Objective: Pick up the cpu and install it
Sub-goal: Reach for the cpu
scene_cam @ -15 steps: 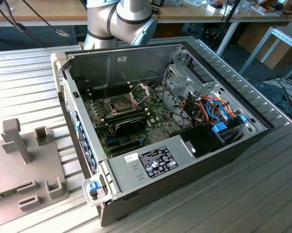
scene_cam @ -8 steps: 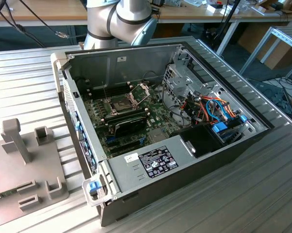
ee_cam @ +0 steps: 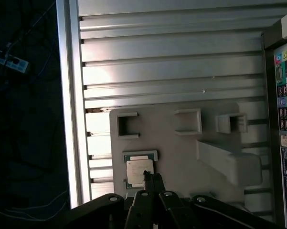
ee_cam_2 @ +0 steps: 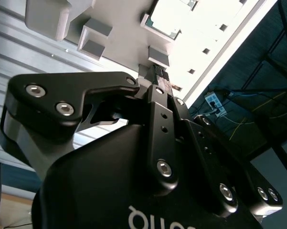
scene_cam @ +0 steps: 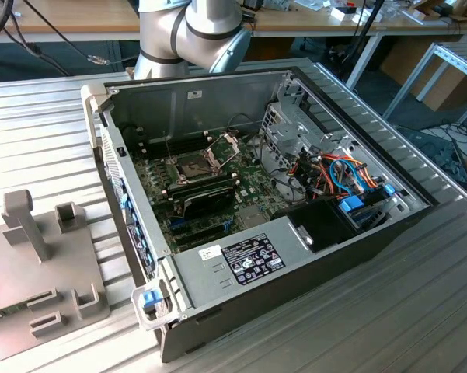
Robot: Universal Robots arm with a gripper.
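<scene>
First wrist view: cpu (ee_cam: 136, 169) flat on grey tray (ee_cam: 181, 152), just beyond tips of empty, closed jaws.

Looks like a robotics lab: robot arm (scene_cam: 194, 31), opened PC case (scene_cam: 179, 101) on ribbed metal surface (scene_cam: 419, 311), benches (scene_cam: 311, 31), loose cables (scene_cam: 62, 40) behind.

Cpu (ee_cam: 136, 170) (ee_cam_2: 174, 16): one item, a small flat square chip. The top face is a pale silver-grey metal plate, uppermost, with a narrow green board edge showing around it in both wrist views. It lies flat and level, seated in a shallow square pocket (ee_cam: 140, 155) with a raised lip, set in a grey fixture plate (ee_cam: 181, 157). The pocket sits near one edge of the plate, beside several small open-sided bracket shapes moulded into the same plate. The cpu is not lifted or tilted.
</scene>
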